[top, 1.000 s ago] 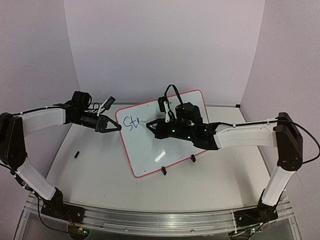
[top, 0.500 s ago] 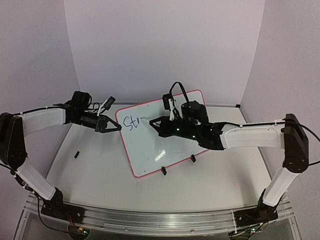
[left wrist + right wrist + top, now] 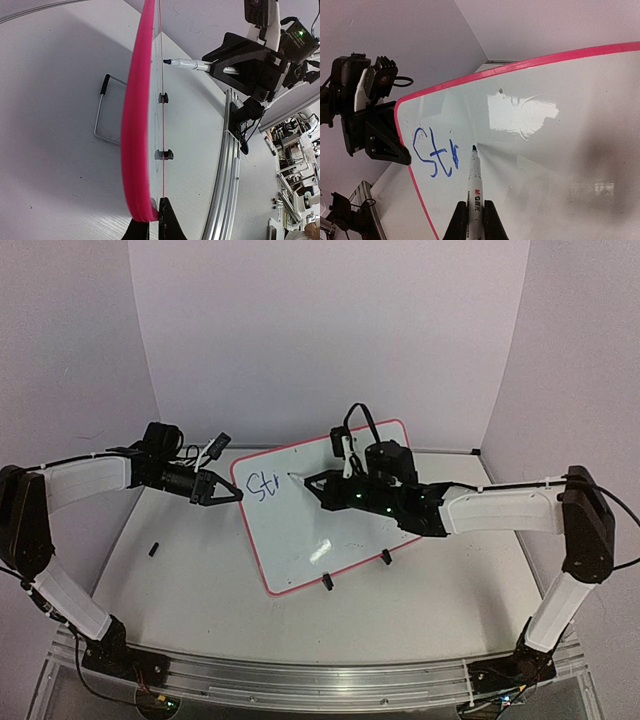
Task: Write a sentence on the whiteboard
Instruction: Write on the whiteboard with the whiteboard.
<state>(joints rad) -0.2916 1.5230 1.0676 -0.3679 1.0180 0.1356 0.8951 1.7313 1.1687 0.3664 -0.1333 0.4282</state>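
Your left jaws clamp the whiteboard [image 3: 300,540] by its pink rim; your right jaws pinch a marker [image 3: 474,175], its tip at the board just right of the blue letters [image 3: 432,155].

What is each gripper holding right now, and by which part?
The left gripper pinches the whiteboard by its red-pink rim at the left edge. The right gripper grips the marker by its barrel, well behind the tip.
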